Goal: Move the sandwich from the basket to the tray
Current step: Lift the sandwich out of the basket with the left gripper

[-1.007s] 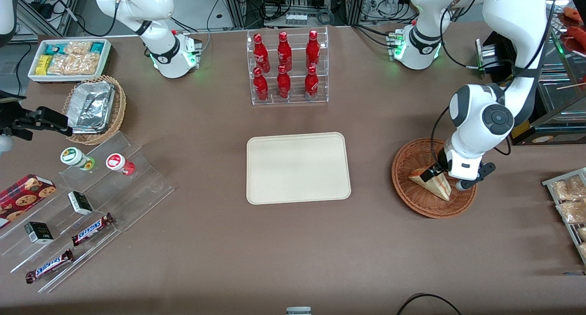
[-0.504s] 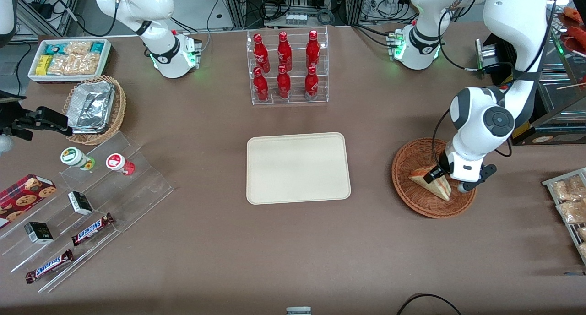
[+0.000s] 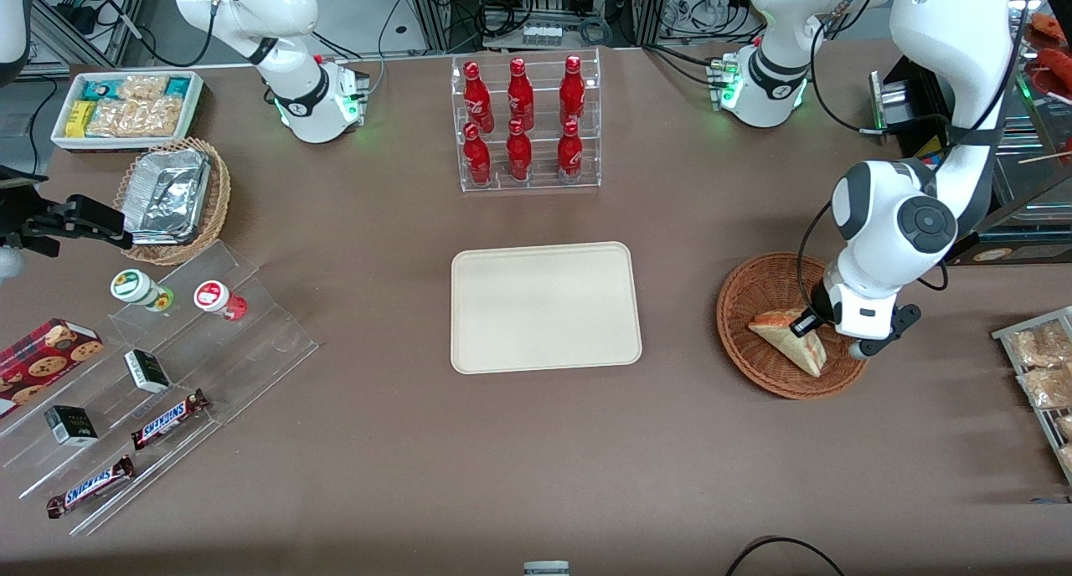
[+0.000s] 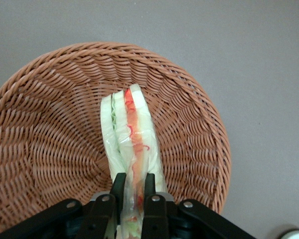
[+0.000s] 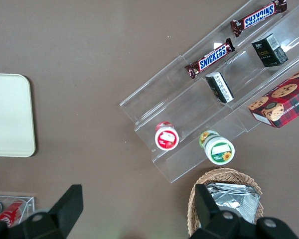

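The sandwich [image 3: 787,337] lies in the reddish-brown wicker basket [image 3: 737,300] toward the working arm's end of the table, a pale wedge with red-orange filling. My left gripper [image 3: 811,323] is down in the basket, shut on the sandwich's thick end. In the left wrist view the black fingers [image 4: 118,190] press the filling layers of the sandwich [image 4: 132,129] between them, and the gripper [image 4: 134,191] sits low over the basket [image 4: 50,129]. The cream tray [image 3: 544,308] lies bare at the table's middle and also shows in the right wrist view [image 5: 10,114].
A clear rack of red bottles [image 3: 523,124] stands farther from the front camera than the tray. A wire rack of snack packets [image 3: 1038,358] sits beside the basket at the table's edge. Acrylic steps with candy bars [image 3: 167,350] and a foil-tray basket [image 3: 172,199] lie toward the parked arm's end.
The left arm's wrist has shifted slightly toward the working arm's end of the table, with the gripper staying on the sandwich. The sandwich has turned a little in the basket.
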Robot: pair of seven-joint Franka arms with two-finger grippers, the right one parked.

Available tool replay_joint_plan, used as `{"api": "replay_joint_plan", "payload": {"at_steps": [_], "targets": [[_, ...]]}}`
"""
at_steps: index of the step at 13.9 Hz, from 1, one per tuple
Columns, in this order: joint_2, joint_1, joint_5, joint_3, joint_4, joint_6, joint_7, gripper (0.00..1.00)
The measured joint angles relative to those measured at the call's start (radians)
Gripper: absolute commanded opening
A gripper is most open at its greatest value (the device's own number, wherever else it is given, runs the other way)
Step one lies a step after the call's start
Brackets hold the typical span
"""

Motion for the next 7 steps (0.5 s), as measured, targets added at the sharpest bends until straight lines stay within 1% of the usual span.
{"api": "replay_joint_plan", "payload": {"at_steps": [4,7], "targets": [[-0.027,-0.002,0.001,-0.035,0.105,-0.176,0.0,0.0],[-0.056,-0.004,0.001,-0.095,0.227,-0.348,0.001,0.0]]}}
